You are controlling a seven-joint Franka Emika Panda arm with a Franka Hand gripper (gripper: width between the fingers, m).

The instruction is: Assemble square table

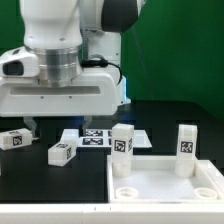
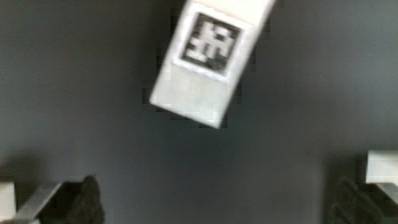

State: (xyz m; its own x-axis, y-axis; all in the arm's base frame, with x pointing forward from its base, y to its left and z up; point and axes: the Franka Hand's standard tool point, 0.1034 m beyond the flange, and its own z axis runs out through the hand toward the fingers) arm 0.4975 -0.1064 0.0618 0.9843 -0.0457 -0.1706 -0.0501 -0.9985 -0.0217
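The jaws stand released, low over the black bench [image 1: 40, 178]. Their two dark fingertips [image 2: 71, 200] are spread wide, with only bare bench surface in the gap between them. Just beyond the fingertips, outside that gap, lies a short chunky white leg [image 2: 214, 60] with a black-and-white square tag on its face. It sits at a slant to the line of the jaws, and neither fingertip touches it. In the exterior view two such legs lie on the bench near the jaws: a first lying leg [image 1: 13, 139] just beside them toward the exterior view's left, and a second lying leg [image 1: 62, 153] in front of them as that view shows it. I cannot tell which of the two the wrist view shows. Well apart from the jaws, toward the exterior view's right, the white plastic square panel [image 1: 165, 195] with a raised rim lies flat on the bench. Two more tagged legs stand upright along its far edge: a nearer upright leg [image 1: 122, 140] and a farther upright leg [image 1: 187, 142]. The thin flat white marker board [image 1: 95, 135] lies between the jaws and the panel.
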